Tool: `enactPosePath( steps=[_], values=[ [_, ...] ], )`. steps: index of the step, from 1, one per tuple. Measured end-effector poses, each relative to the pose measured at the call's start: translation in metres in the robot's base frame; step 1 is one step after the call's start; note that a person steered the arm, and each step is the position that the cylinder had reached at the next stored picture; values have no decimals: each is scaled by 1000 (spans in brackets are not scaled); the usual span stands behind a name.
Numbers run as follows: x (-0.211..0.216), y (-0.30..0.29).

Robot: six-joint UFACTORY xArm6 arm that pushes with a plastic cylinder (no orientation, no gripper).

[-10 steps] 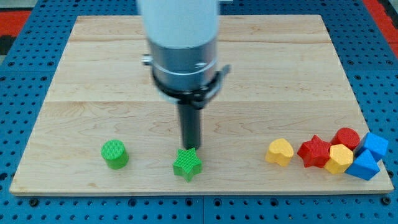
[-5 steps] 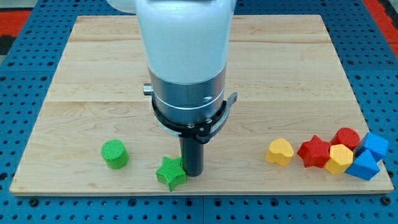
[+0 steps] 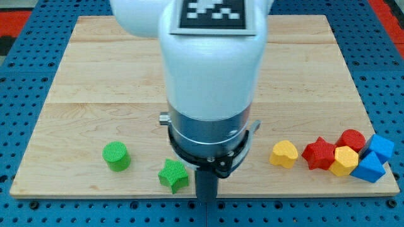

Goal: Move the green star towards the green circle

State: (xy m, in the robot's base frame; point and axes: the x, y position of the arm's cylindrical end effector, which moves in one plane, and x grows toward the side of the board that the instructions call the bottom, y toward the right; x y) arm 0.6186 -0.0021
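The green star (image 3: 173, 175) lies near the board's bottom edge, a little left of centre. The green circle (image 3: 117, 156), a short cylinder, stands to its left, apart from it by about one block's width. My tip (image 3: 206, 199) is at the board's bottom edge, just to the right of and below the green star, with a small gap between them. The arm's large white and grey body hides the middle of the board above the rod.
At the bottom right sits a cluster: a yellow heart (image 3: 284, 153), a red star (image 3: 319, 153), a yellow block (image 3: 344, 161), a red block (image 3: 351, 139) and two blue blocks (image 3: 368, 168) (image 3: 380, 147). The wooden board (image 3: 95, 69) lies on a blue pegboard.
The green star was pushed left and slightly down towards the green circle. My tip then moved right and down to the board's bottom edge, leaving the star.
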Motion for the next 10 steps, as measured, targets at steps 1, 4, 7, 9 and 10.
enactPosePath(
  steps=[1,4,7,9,10],
  values=[
    [-20,-4],
    [-57,-73],
    [-57,-88],
    [-53,-75],
    [-56,-61]
  ],
)
